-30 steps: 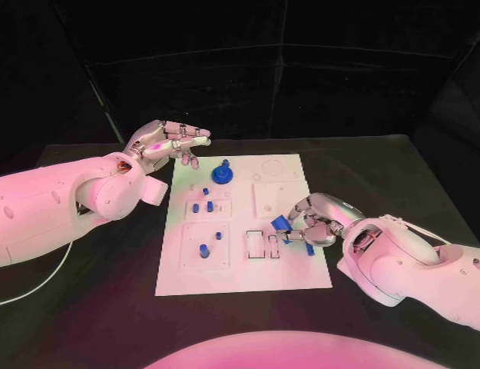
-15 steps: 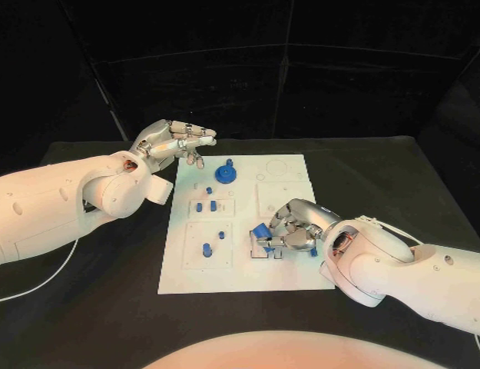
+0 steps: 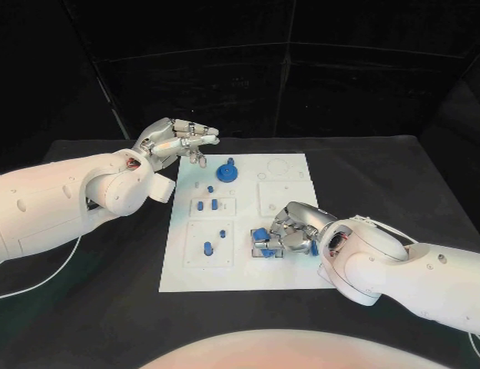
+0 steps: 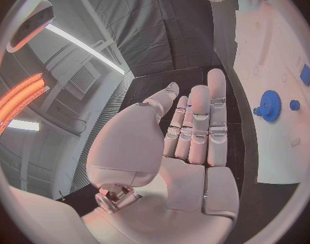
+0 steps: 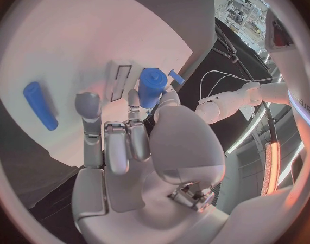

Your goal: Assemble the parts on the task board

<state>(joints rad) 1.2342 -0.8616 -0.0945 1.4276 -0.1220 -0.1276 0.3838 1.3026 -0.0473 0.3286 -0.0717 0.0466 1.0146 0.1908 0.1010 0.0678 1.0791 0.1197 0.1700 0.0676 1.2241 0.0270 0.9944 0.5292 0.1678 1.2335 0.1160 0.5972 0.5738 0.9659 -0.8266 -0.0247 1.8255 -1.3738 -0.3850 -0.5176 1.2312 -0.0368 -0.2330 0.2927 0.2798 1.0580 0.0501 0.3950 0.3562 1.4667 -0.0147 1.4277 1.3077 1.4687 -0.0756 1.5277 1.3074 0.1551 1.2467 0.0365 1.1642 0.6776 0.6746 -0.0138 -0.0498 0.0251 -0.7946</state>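
Your right hand (image 3: 289,229) is low over the near right part of the task board (image 3: 289,277), pinching a short blue cylinder (image 5: 151,87) between thumb and fingers, with the other fingers stopping short of it. In the right wrist view the piece hangs right beside a pair of narrow rectangular slots (image 5: 121,77) in the white plate, and that looks like your target. Keep the cylinder's axis lined up with the slot before you lower it, come down slowly, and only let go once it sits by itself; a skewed entry will likely jam or tip it out. A second blue piece, a longer bar (image 5: 40,105), lies loose and flat on the board well off to one side of your fingers, so mind you don't sweep it.

Your left hand (image 3: 176,141) hovers off the far left corner of the board, fingers straight and side by side, holding nothing and touching nothing.

Now the board's seats. The blue gear (image 3: 227,172) stands at the far end. Small blue pegs (image 3: 207,204) sit in the square block behind the middle, and two more pegs stand in the near left block. The square recess (image 3: 274,197) just beyond your right hand looks unfilled.
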